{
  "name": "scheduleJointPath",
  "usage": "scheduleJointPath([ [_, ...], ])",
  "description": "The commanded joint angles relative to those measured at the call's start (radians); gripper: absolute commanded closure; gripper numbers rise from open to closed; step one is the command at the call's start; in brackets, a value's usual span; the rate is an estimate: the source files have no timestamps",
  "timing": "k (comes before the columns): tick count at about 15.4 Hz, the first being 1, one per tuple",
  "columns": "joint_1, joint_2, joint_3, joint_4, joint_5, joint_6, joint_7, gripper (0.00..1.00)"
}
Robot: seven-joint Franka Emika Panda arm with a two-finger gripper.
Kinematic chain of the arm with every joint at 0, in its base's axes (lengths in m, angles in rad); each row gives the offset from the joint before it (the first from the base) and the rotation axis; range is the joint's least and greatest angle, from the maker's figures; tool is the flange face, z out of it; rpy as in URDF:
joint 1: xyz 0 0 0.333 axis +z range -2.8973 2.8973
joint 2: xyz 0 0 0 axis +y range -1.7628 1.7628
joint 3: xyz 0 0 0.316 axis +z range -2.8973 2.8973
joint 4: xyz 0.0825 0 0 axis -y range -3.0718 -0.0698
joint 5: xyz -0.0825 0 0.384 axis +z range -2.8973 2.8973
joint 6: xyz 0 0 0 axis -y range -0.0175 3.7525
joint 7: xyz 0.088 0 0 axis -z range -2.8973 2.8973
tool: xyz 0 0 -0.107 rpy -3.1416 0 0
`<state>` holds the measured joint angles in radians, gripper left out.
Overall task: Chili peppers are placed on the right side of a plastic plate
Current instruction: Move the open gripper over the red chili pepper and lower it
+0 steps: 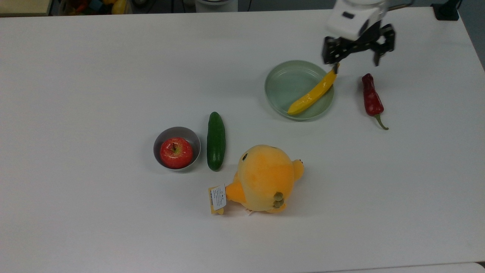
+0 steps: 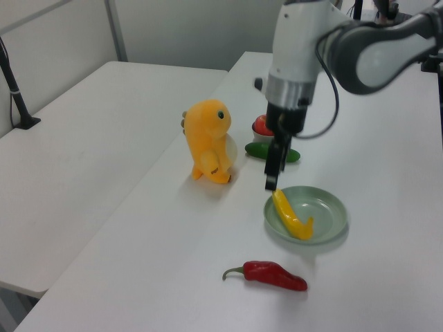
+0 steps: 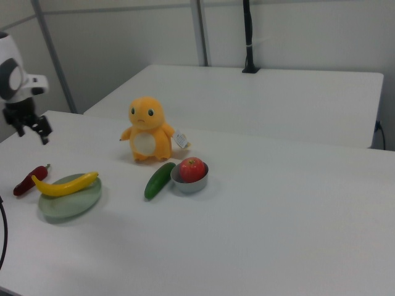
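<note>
- Table [image 1: 94, 76]: we are viewing a white top carrying every item.
- Arm [image 2: 367, 48]: we are seeing it reaching in, with its gripper [image 1: 357, 62] hanging above the gap between plate and chili, fingers spread wide and holding nothing.
- Toy [image 1: 263, 178]: an orange plush is standing apart from the work area.
- Plate [image 1: 282, 89]: the pale green dish is carrying a yellow fruit [image 1: 313, 92] whose tip is overhanging the rim on the top view's right.
- Cucumber [image 1: 216, 140] and bowl [image 1: 163, 144] with apple [image 1: 176, 152]: these are lying well apart from the plate.
- Chili [image 1: 371, 99]: we are finding it flat on the table, near the plate on the top view's right, stem toward the top view's bottom.
- Risk: we are judging that one finger, sitting close to the fruit's tip, could knock it during descent; the glossy tapered chili could also roll or slip from the grasp.
- Views: the left view is showing the gripper edge-on; the top view is revealing its spread. The right view is placing the chili [image 3: 29, 179] behind the plate [image 3: 58, 203].
</note>
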<state>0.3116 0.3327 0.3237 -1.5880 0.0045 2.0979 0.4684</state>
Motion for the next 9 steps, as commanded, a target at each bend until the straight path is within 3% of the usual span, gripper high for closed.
scheduleJointPath([
  [1,0.108,0.034,-0.008,0.003,-0.026,0.031,0.179,0.00],
  [5,0.178,0.127,-0.020,0.010,-0.095,0.126,0.352,0.00],
  [9,0.202,0.186,-0.037,0.011,-0.147,0.169,0.389,0.00],
])
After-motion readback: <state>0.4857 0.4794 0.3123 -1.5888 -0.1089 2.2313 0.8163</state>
